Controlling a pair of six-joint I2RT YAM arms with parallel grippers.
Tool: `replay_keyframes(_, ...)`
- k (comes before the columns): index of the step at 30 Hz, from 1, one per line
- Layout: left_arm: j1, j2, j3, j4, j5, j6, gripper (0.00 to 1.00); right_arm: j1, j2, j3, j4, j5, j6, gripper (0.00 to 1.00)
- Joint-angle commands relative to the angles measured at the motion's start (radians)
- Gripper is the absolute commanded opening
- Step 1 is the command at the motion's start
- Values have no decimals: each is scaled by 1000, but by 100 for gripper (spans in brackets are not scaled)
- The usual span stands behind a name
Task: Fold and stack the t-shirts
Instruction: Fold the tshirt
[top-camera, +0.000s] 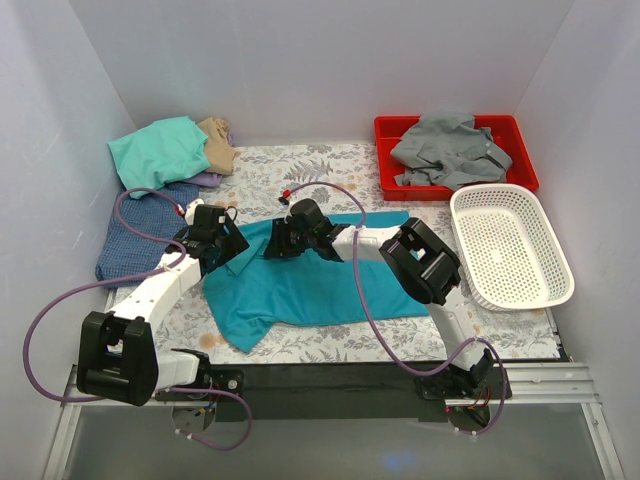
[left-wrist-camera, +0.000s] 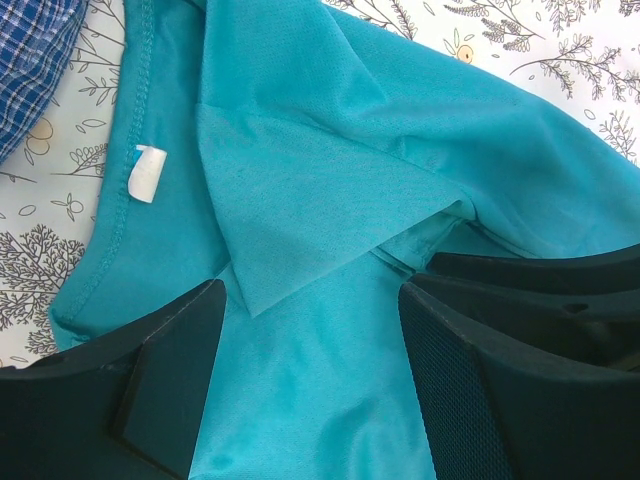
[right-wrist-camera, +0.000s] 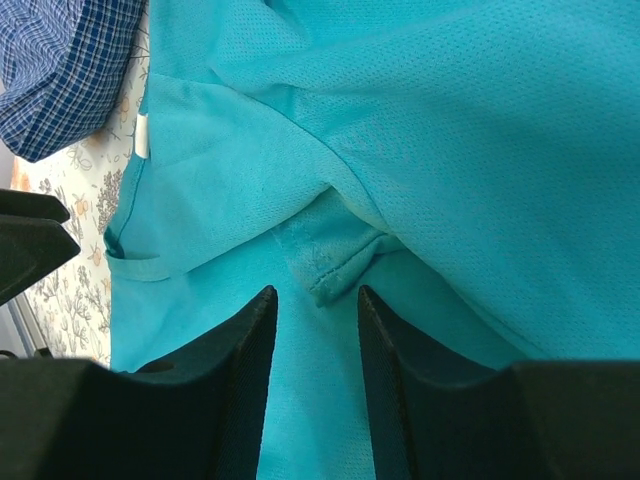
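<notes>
The plain deep-teal cloth t-shirt (top-camera: 310, 285) lies rumpled, barely folded, on the leaf-printed table (top-camera: 300, 170), left gripper (left-wrist-camera: 310, 380) and right gripper (right-wrist-camera: 318, 340) parted above it, holding nothing, while other shirts (top-camera: 165, 150) wait heaped, unstacked.

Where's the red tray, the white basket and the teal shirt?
red tray (top-camera: 383, 155), top view, on its left wall.
white basket (top-camera: 510, 250), top view, on its mesh floor.
teal shirt (top-camera: 300, 290), top view, on its flat middle.

Robot lab booth: plain white walls (top-camera: 300, 60), robot arms (top-camera: 452, 312), floral table (top-camera: 330, 160).
</notes>
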Motion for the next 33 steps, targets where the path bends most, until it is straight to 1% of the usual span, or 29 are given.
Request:
replay_keyframes(1,2,-3,33,13,-13,12,69,0,-5,4,3,40,-5,41)
replay_keyframes(5,2,-3,33,13,-11,13,69,0,10,22,17,30,-4,35)
replay_keyframes(7,2,0,33,13,-11,13,69,0,13,25,29,19,-1,28)
replay_keyframes(8,2,2,33,13,-11,15,69,0,18,28,38,5,-1,21)
replay_keyframes(9,2,3,33,13,-11,15,69,0,21,33,38,5,-2,17)
replay_keyframes(11,2,8,31,13,-8,13,69,0,26,38,47,-18,-2,13)
replay_keyframes(12,2,11,31,13,-7,13,69,-1,30,38,53,-25,-2,8)
replay_keyframes(15,2,14,31,12,-5,13,69,0,27,27,89,-64,-10,1)
replay_keyframes(19,2,16,35,12,-7,13,69,0,-16,-13,141,-107,-39,1)
replay_keyframes(23,2,26,47,10,-8,18,69,2,-71,-50,139,-139,-47,1)
replay_keyframes(30,3,33,48,10,-14,24,70,5,-172,-171,132,-157,-67,1)
replay_keyframes(33,3,39,48,9,-11,21,70,9,-191,-180,119,-153,-77,1)
